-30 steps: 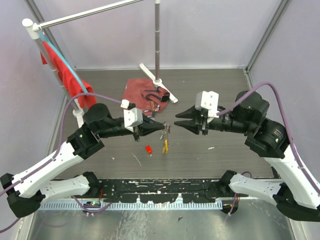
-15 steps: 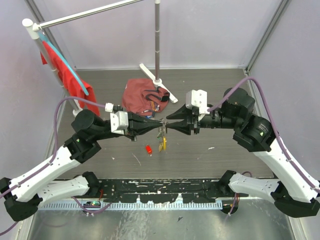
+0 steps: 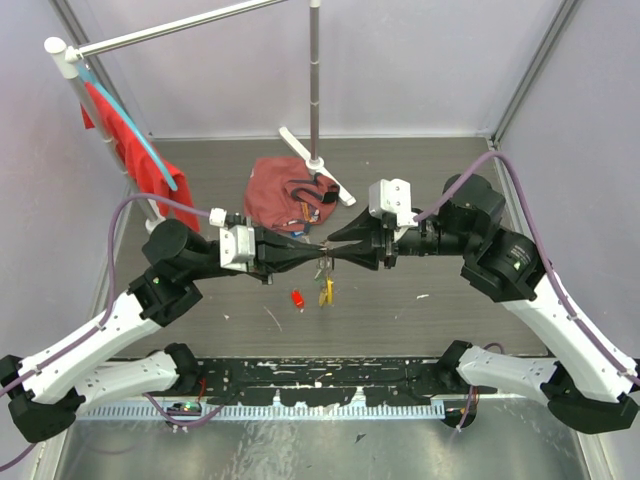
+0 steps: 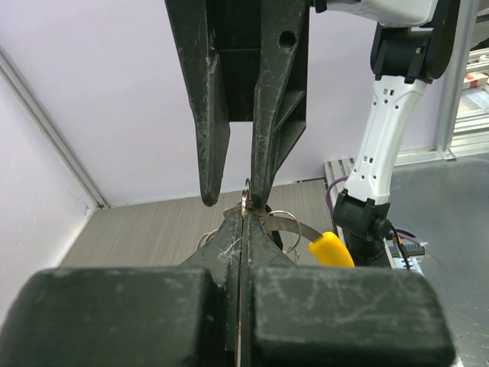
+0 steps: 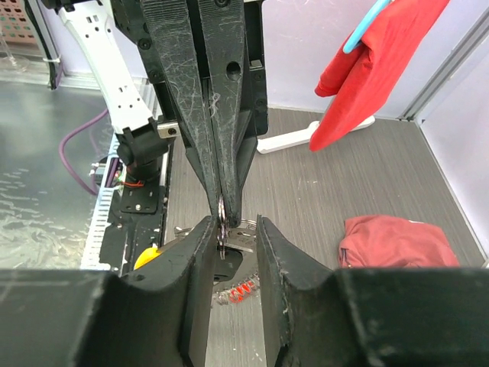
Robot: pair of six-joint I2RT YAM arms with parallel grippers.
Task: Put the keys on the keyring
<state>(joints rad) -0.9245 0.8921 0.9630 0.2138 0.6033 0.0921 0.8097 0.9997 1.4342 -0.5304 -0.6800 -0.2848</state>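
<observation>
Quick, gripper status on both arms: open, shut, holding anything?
The left gripper: shut on the keyring.
The right gripper: open, with one jaw on either side of that ring, not clamped on it.

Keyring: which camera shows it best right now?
Left wrist: the keyring stands edge-on, pinched in the left gripper's shut tips, with the right gripper open around it. Right wrist shows only a sliver between fingers; top external, a speck where the tips meet.

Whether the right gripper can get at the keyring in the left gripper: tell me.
Probably yes. The right gripper has its open fingers on either side of the keyring, which the shut left gripper holds out towards it; nothing stands between them.
</observation>
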